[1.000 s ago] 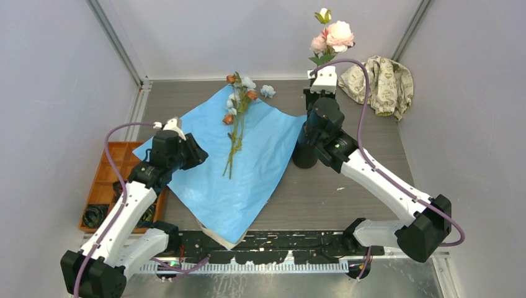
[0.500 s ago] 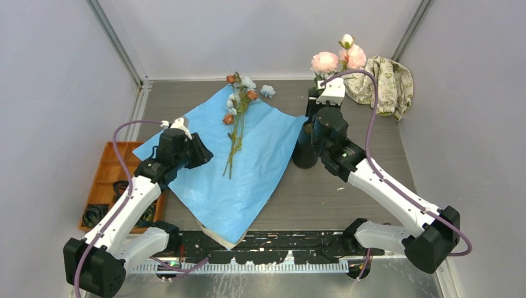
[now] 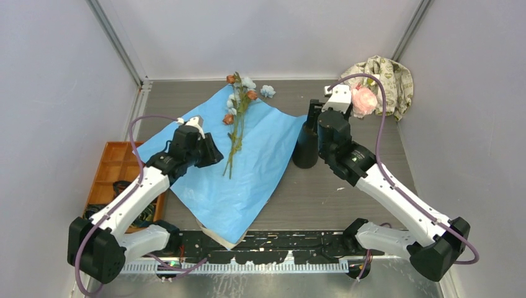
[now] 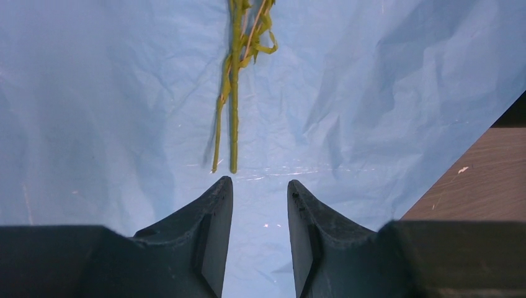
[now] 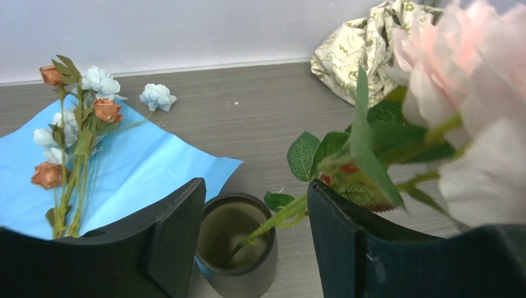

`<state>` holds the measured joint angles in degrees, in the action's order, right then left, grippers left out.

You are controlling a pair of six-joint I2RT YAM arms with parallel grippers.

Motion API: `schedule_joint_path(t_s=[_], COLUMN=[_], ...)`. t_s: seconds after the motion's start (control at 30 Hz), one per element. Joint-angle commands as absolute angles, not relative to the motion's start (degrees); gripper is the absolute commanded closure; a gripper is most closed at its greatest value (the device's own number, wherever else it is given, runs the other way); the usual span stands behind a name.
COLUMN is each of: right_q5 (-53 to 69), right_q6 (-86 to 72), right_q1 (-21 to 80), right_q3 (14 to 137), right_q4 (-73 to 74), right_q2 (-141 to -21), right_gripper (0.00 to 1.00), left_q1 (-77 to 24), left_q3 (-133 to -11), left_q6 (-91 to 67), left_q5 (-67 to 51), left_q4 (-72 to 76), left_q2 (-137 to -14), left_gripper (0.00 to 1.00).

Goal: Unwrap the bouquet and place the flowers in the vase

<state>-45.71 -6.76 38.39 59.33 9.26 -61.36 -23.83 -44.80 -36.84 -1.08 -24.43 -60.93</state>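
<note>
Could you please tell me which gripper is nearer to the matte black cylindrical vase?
Right. The right gripper hovers just above the black vase; the left gripper is well to its left, over the light blue paper sheet.

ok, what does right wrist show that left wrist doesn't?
Right wrist only: the vase from above. The pink flower has its stem down in the vase mouth and its head tilted right. The open right gripper sits over it. Also the bunch's heads, a loose blue head and the cloth.
Left wrist only: the bunch's cut stem ends, just ahead of the open, empty left gripper.
Both: blue paper, green stems, table.
</note>
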Motion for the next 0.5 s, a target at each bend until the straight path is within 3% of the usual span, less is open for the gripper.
schedule_joint_path(t_s=[0.0, 0.47], right_q5=[-43.6, -22.5], right_q6=[-14.3, -21.5], right_q1=[38.2, 38.2], right_q3=[63.8, 62.2], right_q4=[16.3, 17.1], right_q2=[-57.0, -39.4], right_gripper=[0.34, 0.32], left_q1=[-25.2, -26.3], left_q3=[-50.9, -70.5], left_q6=[-35.6, -32.2], left_q5=[-0.5, 2.9], left_q4=[-20.4, -24.4], left_q2=[-64.4, -87.5], left_gripper=[0.61, 0.59])
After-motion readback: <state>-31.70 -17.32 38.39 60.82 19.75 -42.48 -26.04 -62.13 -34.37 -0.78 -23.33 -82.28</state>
